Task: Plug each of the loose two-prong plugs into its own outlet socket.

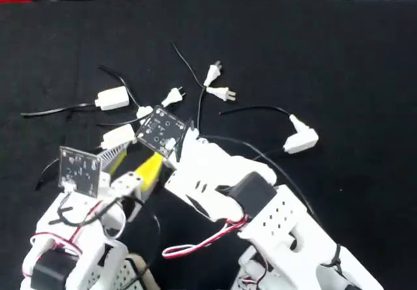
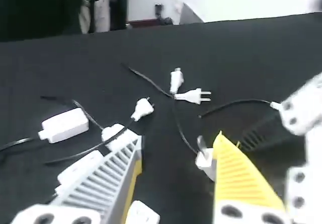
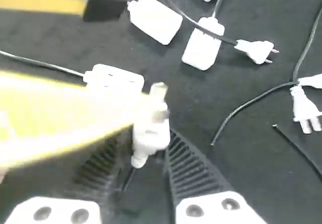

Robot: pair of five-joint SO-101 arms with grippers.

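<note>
Sitting between the two dark fingers of the right gripper [image 3: 146, 139] is one white plug [image 3: 150, 128]. The gripper is closed tight on it. The plug's metal prongs stick out toward the nearest socket [image 3: 113, 78], a white block just past the plug. The prongs are not in the socket, and I cannot tell if they touch it.

So the first plug is picked up and brought close, but it is not pushed in.

Three more plugs lie loose on the black table [image 1: 339, 55]. One plug [image 1: 172, 96] is near the arms. The other two, a far plug [image 1: 213, 73] and a side plug [image 1: 223, 94], lie close together a bit farther out. None of them is in a socket.

Another socket [image 1: 112, 98] lies off to the side with nothing in it that I can see. A white piece on a cord [image 1: 301, 140] lies well apart from the rest, and I cannot tell if it is a plug or a socket.

The left gripper [image 2: 178, 141] is partly open and holds nothing. It hangs just beside the held plug, with its yellow finger [image 2: 236, 173] right next to it.

I think almost all of the job is left to do: this plug needs pushing in, and then the three loose ones.
</note>
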